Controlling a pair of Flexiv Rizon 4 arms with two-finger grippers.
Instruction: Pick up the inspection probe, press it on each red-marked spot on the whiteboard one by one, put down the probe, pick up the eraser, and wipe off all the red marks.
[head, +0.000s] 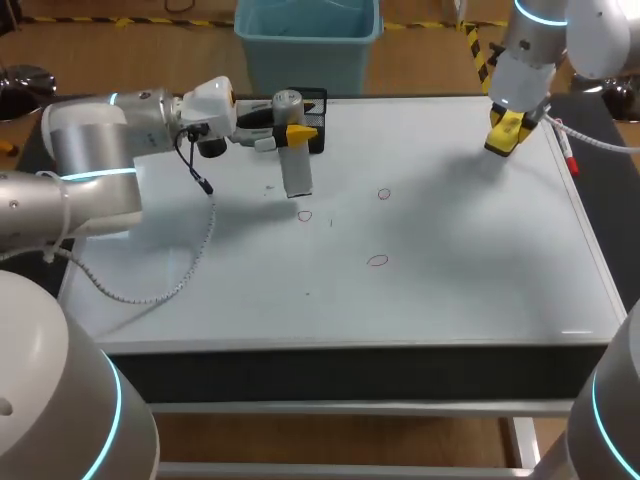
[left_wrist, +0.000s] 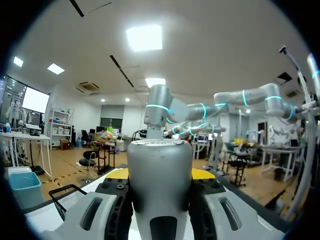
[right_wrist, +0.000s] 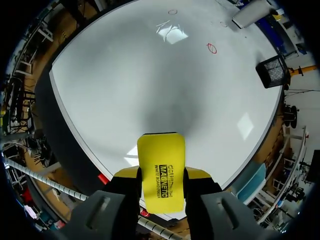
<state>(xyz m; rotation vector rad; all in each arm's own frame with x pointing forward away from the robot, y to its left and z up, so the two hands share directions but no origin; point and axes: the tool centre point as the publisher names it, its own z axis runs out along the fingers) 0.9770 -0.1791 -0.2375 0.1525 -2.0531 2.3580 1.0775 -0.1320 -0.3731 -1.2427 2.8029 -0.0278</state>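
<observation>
My left gripper (head: 296, 132) is shut on the inspection probe (head: 293, 165), a grey cylinder that hangs over the whiteboard (head: 450, 260) at its back left. In the left wrist view the probe (left_wrist: 159, 205) fills the gap between the fingers. Three small red rings are drawn on the board: one (head: 304, 214) just below the probe's lower end, one (head: 384, 194) to its right, one (head: 377, 260) nearer the front. Over the board's back right corner, my right gripper (head: 508, 133) is shut on the yellow eraser (right_wrist: 161, 160). A red ring (right_wrist: 212, 48) shows far ahead of it.
A black mesh basket (head: 312, 100) stands at the back edge behind my left gripper; it also appears as a basket (right_wrist: 272, 71) in the right wrist view. A red marker pen (head: 568, 155) lies along the right edge. A loose cable (head: 190, 260) from my left arm trails over the board's left part.
</observation>
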